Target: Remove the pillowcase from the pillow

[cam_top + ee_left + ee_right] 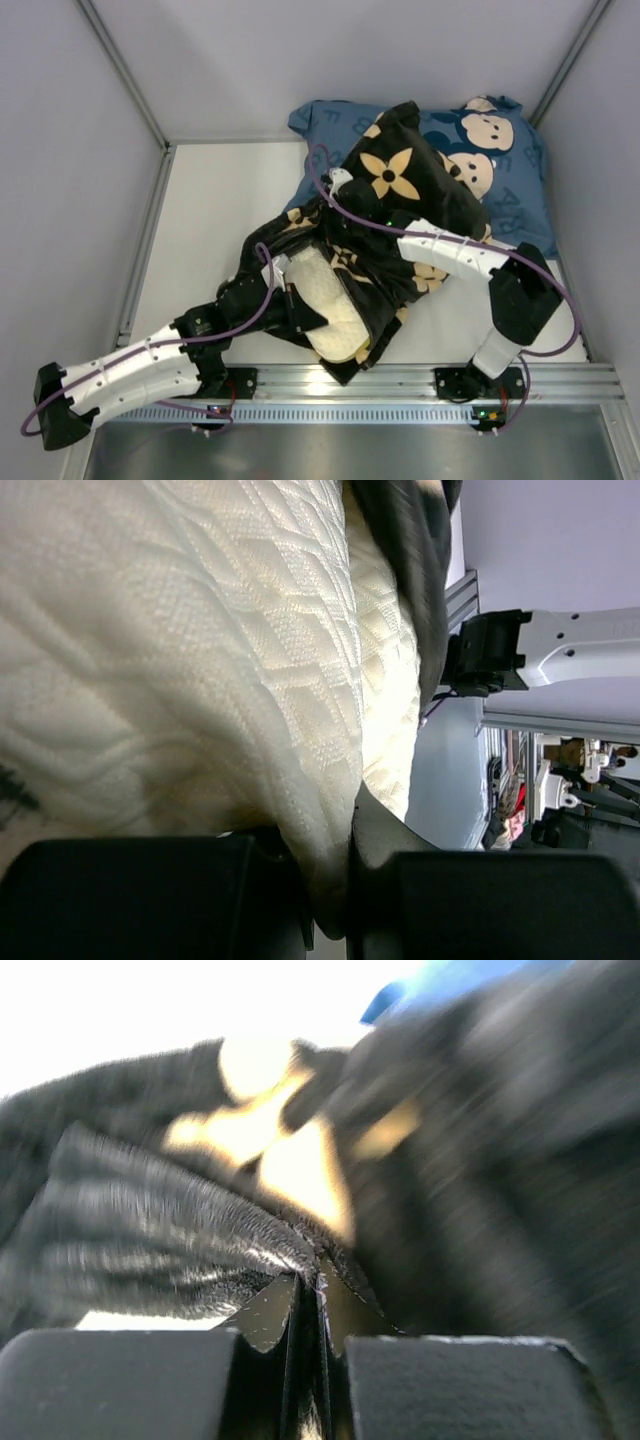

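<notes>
Roughly halfway: pillow (330,290) pokes out of pillowcase (385,175) — left gripper (330,885) pinches the pillow, right gripper (305,1310) seemingly clamped on blurry pillowcase fabric.

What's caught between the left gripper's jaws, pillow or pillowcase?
The cream pillow: left wrist view shows its quilted fold pinched in the left gripper's jaws, the black pillowcase off to the side.

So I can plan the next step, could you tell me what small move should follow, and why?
Probably draw the right gripper, shut on the pillowcase, farther from the left gripper, which clamps the partly exposed pillow.
</notes>
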### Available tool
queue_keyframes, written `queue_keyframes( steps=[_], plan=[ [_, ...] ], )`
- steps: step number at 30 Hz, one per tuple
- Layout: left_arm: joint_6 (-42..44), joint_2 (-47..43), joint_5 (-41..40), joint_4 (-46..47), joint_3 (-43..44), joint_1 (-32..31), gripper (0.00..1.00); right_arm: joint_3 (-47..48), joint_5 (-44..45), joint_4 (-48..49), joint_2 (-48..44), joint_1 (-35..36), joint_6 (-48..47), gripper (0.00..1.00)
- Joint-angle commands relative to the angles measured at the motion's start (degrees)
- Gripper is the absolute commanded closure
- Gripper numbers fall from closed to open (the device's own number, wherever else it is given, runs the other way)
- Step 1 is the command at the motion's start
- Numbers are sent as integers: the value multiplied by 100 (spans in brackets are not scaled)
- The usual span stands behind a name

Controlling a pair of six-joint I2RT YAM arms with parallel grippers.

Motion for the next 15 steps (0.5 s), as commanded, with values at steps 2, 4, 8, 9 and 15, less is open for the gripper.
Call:
queue_keyframes(
  steps=[2,4,8,9,15],
  plan=[
    [-139,-363,428,980,-35,-54,100,1129,1227,-42,586,-639,2,100],
    [-165,-416,428,989,-96,-54,100,1359,1483,-313,849,-894,-42,100],
    [-148,-338,411,980,-106,-54,100,1563,1378,-420,956,-1053,-129,100],
    [-113,-285,402,989,-80,-54,100,1554,1134,-420,939,-1053,-139,100],
    [265,725,455,875,517,-54,61,871,560,-473,202,-1044,-51,29]
  ],
)
